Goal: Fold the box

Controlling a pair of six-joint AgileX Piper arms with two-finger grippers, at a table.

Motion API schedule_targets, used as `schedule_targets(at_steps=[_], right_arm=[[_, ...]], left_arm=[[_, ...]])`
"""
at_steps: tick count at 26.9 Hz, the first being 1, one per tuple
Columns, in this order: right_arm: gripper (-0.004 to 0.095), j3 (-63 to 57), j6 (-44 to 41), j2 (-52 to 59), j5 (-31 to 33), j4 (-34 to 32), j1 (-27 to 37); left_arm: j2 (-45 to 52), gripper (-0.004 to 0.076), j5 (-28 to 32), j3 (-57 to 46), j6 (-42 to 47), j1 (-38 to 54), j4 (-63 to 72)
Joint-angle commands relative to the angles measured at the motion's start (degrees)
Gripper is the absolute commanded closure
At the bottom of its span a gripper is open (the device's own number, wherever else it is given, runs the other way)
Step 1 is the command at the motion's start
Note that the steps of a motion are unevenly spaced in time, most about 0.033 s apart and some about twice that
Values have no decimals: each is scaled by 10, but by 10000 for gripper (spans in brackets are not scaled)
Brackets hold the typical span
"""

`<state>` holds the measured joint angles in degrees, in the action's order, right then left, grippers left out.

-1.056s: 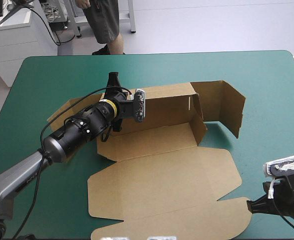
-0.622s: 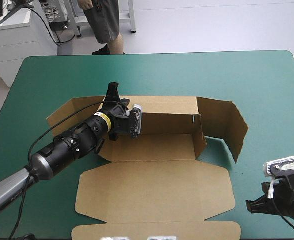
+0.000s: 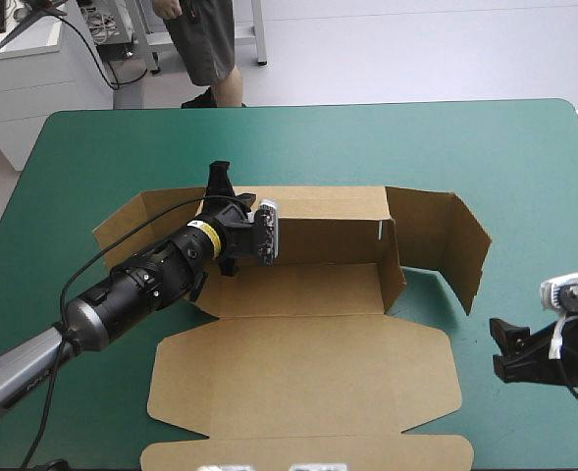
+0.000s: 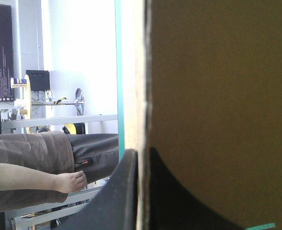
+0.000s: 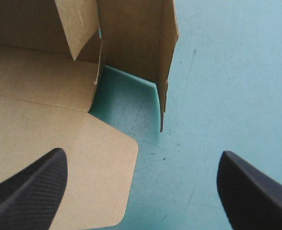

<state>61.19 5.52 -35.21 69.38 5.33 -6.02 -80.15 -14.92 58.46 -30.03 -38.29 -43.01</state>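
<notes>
Teal-green worktop [image 3: 485, 157] fills the scene, and the brown box [image 3: 308, 383] sits mid-worktop: lid flat toward the near edge, rear wall upright, right flap standing bent. Left gripper [image 3: 220, 186] is clamped on that rear wall's left end. Right gripper [image 3: 509, 348] hangs spread wide, just off the lid's right edge.

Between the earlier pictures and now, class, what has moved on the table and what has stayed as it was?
The left gripper, shut on the back wall, swung the box from skewed to square with the table's edges. The right gripper then rose and opened, just off the box's right side. Unchanged: the left gripper's hold, the raised back wall and the flat lid.
</notes>
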Motion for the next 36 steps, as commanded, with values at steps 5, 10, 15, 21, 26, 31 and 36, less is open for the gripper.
schedule_targets(at_steps=[5, 10, 15, 21, 26, 31, 36], right_arm=[[71, 176, 7, -169, -51, 2, 3], [70, 292, 8, -314, -51, 2, 3], [71, 386, 8, -419, -50, 2, 3], [71, 482, 8, -539, -41, 4, 3], [71, 536, 3, -613, -33, 7, 3], [71, 553, 1, -668, -3, 28, 3], [71, 553, 1, -695, 23, 29, 3]], left_arm=[[6, 732, -2, 4, 16, -5, 20], [6, 732, -2, 4, 16, -5, 20], [6, 732, -2, 4, 16, -5, 20], [6, 732, -2, 4, 16, -5, 20], [6, 732, -2, 4, 16, -5, 20], [6, 732, -3, 4, 16, -5, 20], [6, 732, -7, 4, 16, -5, 20]])
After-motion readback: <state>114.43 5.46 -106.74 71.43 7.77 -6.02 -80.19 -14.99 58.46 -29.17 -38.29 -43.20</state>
